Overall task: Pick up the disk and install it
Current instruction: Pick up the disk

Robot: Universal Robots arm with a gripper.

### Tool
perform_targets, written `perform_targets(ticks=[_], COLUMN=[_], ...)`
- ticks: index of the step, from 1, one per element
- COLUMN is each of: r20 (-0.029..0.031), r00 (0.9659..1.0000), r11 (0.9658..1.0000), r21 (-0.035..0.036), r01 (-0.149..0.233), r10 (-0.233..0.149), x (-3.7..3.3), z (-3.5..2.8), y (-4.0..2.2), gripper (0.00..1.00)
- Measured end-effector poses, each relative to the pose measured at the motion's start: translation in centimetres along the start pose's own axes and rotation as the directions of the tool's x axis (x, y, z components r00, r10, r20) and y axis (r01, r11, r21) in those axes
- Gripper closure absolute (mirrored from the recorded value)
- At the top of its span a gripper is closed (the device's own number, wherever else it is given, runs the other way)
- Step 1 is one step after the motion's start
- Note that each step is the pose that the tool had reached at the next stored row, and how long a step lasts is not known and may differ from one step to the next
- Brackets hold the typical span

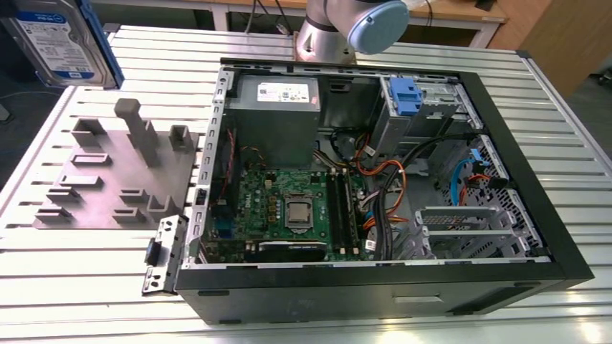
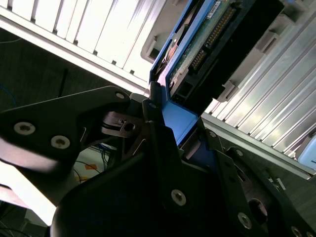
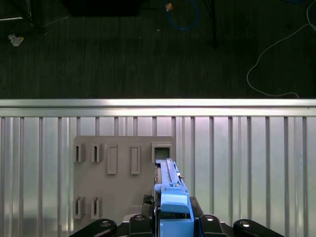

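Observation:
The disk (image 1: 59,39), silver with a white-and-blue label and a blue bracket, hangs high at the exterior view's far left, above the grey slotted fixture plate (image 1: 115,175). In the first wrist view my gripper (image 3: 170,223) is shut on the disk (image 3: 170,190), which stands on edge over the fixture plate (image 3: 123,173). In the second wrist view the black fingers (image 2: 158,148) clamp the blue bracket, and the disk's (image 2: 207,44) circuit board and connector side shows. The open computer case (image 1: 535,150) lies to the exterior view's right of the plate.
Inside the case are a grey power-supply box (image 1: 277,97), a motherboard (image 1: 287,208), bundled cables (image 1: 383,186) and a drive bay with a blue latch (image 1: 406,97). The arm's base (image 1: 335,29) stands behind the case. The ribbed metal table (image 1: 86,287) ends at a dark floor (image 3: 148,49).

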State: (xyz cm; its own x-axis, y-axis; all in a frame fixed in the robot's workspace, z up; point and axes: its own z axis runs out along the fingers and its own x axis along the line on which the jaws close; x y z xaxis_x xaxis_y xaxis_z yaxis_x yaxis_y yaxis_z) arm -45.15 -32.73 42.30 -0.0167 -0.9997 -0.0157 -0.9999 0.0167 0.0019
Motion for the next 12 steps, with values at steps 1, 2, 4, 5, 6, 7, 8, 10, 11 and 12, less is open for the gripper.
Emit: perform_targets(ticks=[1,2,4,5,6,7,8,10,11,12], r20=[0.0000,-0.0001,0.0000,-0.0001,0.0000,0.0000,0.0000,0.0000,0.0000,0.0000], r00=[1.0000,1.0000,1.0000,1.0000,1.0000,1.0000,1.0000,1.0000,1.0000,1.0000], r11=[1.0000,1.0000,1.0000,1.0000,1.0000,1.0000,1.0000,1.0000,1.0000,1.0000], r21=[0.0000,-0.0002,0.0000,-0.0001,-0.0002,0.0000,0.0000,0.0000,-0.0001,-0.0001], r01=[0.000,0.000,0.000,0.000,0.000,0.000,0.000,0.000,0.000,0.000], r10=[0.000,0.000,0.000,0.000,0.000,0.000,0.000,0.000,0.000,0.000], x=[0.00,0.00,0.00,0.00,0.00,0.00,-0.01,-0.01,-0.01,-0.01], z=[-0.03,-0.06,-0.10,-0.13,-0.16,-0.18,-0.20,-0.24,-0.26,-0.28], y=[0.00,0.00,0.00,0.00,0.00,0.00,0.00,0.00,0.00,0.00], gripper=[0.64,0.64,0.64,0.64,0.64,0.64,0.64,0.64,0.64,0.64])
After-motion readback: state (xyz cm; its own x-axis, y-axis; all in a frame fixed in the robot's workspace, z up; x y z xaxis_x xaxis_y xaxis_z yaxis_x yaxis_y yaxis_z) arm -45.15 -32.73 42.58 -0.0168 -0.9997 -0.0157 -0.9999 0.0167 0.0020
